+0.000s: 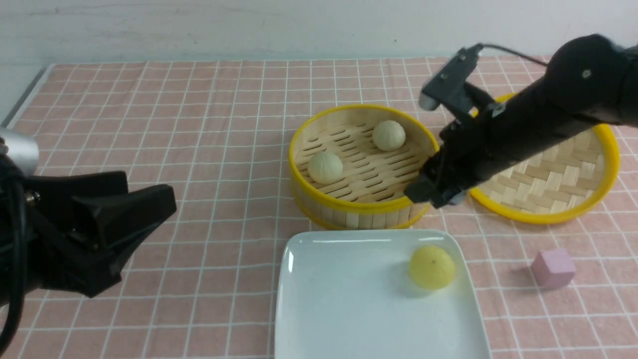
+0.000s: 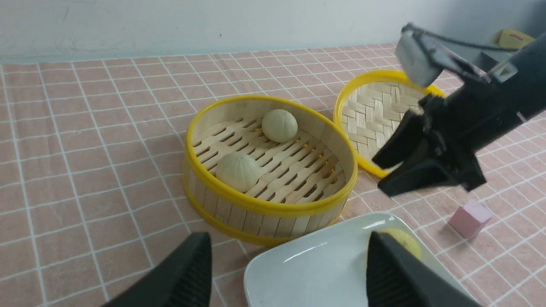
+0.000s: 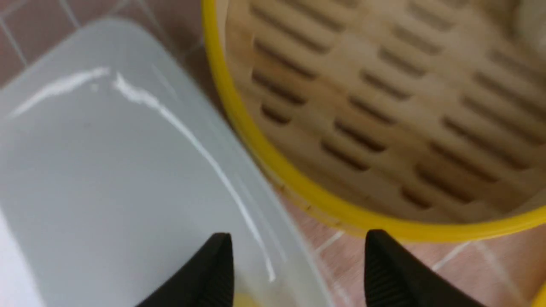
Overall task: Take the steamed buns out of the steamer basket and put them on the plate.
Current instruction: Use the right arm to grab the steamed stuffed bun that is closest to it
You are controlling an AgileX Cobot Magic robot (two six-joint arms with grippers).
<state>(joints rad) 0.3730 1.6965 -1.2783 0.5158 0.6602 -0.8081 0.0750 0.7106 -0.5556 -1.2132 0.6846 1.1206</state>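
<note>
Two pale cream steamed buns (image 1: 325,167) (image 1: 389,135) lie on the slatted floor of the steamer basket (image 1: 349,204). The yellow bun (image 1: 431,267) rests near the far right corner of the white plate (image 1: 349,299), free of any gripper. My right gripper (image 1: 431,195) hovers open above the gap between the basket's front right rim and the plate, holding nothing. In the right wrist view its fingers (image 3: 298,238) frame the plate's rim (image 3: 239,204) and the cloth. My left gripper (image 1: 149,192) stands open and empty at the left, well away from the basket. Its finger half hides the yellow bun (image 2: 407,243).
A shallow woven tray (image 1: 548,184) with a yellow rim lies right of the basket, partly under my right arm. A small pink cube (image 1: 553,268) sits on the checked cloth right of the plate. The wall runs along the table's far edge.
</note>
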